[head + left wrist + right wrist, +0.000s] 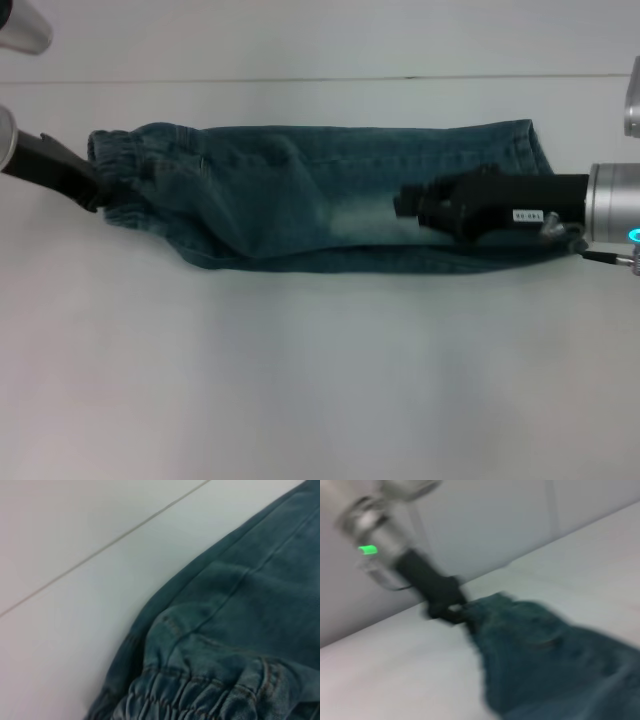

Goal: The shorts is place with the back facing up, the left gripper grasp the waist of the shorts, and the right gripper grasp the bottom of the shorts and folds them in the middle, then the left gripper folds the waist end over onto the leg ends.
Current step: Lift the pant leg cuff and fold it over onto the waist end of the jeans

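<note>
On the white table (300, 380), left gripper (95, 185) fingers pinch the shorts (300, 200); right gripper (405, 203) unclear.

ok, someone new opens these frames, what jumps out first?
The shorts: a long strip of blue-green denim, already folded lengthwise, lying across the middle of the white table. Next, the two black grippers at opposite ends: the left gripper is at the puckered waistband on the robot's left, and the right gripper, white label on its body, reaches in over the denim from the hem end.
</note>
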You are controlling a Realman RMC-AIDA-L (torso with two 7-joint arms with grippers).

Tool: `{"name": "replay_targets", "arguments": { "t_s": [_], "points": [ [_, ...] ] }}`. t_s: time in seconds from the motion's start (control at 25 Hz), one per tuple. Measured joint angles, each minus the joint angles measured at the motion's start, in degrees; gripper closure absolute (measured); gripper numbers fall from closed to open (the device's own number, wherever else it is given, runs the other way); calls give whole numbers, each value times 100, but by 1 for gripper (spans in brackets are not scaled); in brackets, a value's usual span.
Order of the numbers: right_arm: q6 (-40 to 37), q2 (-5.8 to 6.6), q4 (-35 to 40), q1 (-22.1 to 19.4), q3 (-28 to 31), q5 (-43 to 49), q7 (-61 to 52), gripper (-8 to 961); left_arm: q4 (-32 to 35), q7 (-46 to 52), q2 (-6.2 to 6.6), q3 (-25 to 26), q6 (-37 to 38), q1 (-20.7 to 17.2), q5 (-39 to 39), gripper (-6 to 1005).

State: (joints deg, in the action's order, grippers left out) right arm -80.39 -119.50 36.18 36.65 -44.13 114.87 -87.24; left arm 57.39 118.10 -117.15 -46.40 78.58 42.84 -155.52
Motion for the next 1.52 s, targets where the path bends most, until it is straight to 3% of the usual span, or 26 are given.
{"name": "replay_targets", "arguments": {
  "t_s": [0.2,0.28,0.56,0.72,0.96,1.24,1.32,1.52],
  "points": [
    [1180,-16,-1037,-22,20,-1506,1328,735,689,145,-63,0,765,257,-1,896],
    [1590,-31,-1589,-1,24,-2371,2283,934,899,194,-88,1,936,364,4,895],
    [2062,-137,-3250,328,48,-4902,5078,954,1165,275,-129,-1,1361,870,36,896],
    [1980,-182,-4020,608,387,-5763,6543,955,1581,316,-283,0,1611,1093,78,897],
    [2435,-187,-4589,1111,1117,-5802,7813,955,1806,386,-403,-1,1844,1532,86,899],
    [3188,-203,-5325,1840,1573,-5651,8972,954,1876,454,-413,-1,2000,1819,143,900],
    [3373,-205,-5459,1955,1914,-5280,9051,954,1890,458,-395,-1,2042,1878,212,901],
    [4008,-205,-5878,2066,3295,-3293,9059,954,1910,466,-353,-1,2118,1975,298,901]
  ]
}}
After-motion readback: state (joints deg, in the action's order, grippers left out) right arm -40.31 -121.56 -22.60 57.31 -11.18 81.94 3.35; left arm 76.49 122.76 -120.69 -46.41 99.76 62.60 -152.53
